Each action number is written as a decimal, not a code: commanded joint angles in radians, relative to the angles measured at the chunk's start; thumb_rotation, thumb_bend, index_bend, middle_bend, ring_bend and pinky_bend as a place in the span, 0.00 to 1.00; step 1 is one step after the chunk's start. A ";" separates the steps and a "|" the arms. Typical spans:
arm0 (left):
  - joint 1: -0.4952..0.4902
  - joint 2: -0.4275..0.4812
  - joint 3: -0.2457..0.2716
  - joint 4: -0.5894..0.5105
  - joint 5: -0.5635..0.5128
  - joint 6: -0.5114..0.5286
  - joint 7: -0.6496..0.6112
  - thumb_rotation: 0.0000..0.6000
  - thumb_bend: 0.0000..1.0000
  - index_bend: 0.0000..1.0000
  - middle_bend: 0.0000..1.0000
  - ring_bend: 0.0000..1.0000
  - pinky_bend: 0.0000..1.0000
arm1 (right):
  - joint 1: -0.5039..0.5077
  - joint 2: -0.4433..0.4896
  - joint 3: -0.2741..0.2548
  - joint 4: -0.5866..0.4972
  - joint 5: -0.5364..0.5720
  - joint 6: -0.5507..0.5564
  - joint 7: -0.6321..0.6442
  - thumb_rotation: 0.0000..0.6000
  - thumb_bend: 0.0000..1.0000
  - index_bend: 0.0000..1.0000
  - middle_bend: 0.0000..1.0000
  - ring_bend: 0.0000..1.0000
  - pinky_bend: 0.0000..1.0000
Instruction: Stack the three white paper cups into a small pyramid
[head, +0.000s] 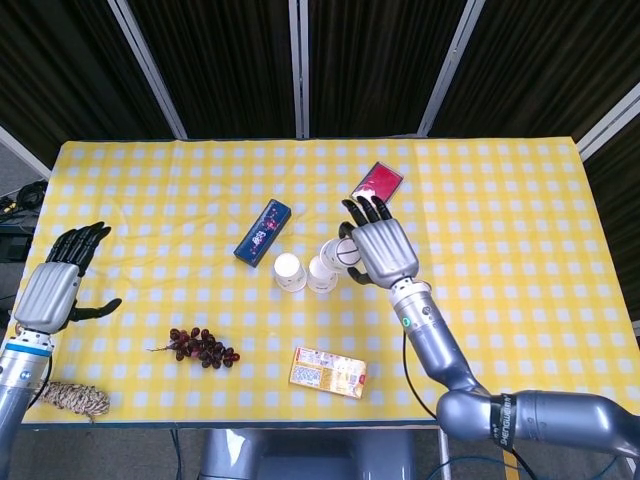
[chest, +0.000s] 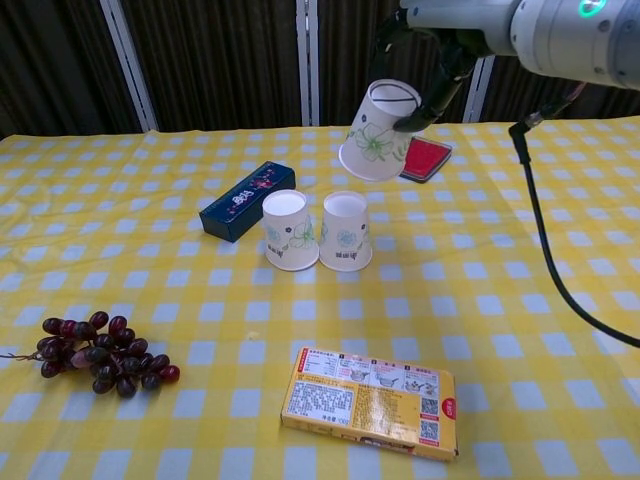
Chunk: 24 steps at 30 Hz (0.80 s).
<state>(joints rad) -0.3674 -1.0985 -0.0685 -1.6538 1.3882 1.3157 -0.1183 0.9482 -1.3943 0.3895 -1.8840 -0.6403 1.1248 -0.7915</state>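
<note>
The right hand (head: 383, 250) holds the third cup (chest: 379, 131) upside down in its curled fingers (chest: 432, 100), above the two touching cups (chest: 318, 231) on the table (chest: 520, 300), probably because their bottoms must carry it.

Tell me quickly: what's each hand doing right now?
Left hand: open, holding nothing, at the table's left edge.
Right hand: holding a white paper cup, tilted, in the air above the two standing cups.

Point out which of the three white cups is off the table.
The tilted cup held in the right hand, up above the pair. The other two cups stand upside down side by side on the tablecloth.
</note>
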 joint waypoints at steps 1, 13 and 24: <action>0.001 0.002 -0.004 0.005 0.000 -0.006 -0.013 1.00 0.18 0.00 0.00 0.00 0.00 | 0.036 -0.039 0.006 0.036 0.030 -0.010 -0.010 1.00 0.19 0.44 0.08 0.00 0.00; -0.002 0.009 -0.018 0.032 -0.015 -0.046 -0.067 1.00 0.18 0.00 0.00 0.00 0.00 | 0.127 -0.157 -0.006 0.136 0.068 -0.009 -0.017 1.00 0.19 0.44 0.09 0.00 0.00; 0.000 0.016 -0.025 0.036 -0.016 -0.062 -0.079 1.00 0.18 0.00 0.00 0.00 0.00 | 0.161 -0.193 -0.023 0.175 0.093 0.001 -0.025 1.00 0.19 0.44 0.09 0.00 0.00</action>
<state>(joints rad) -0.3677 -1.0832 -0.0933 -1.6176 1.3724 1.2535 -0.1969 1.1085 -1.5862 0.3669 -1.7099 -0.5477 1.1250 -0.8176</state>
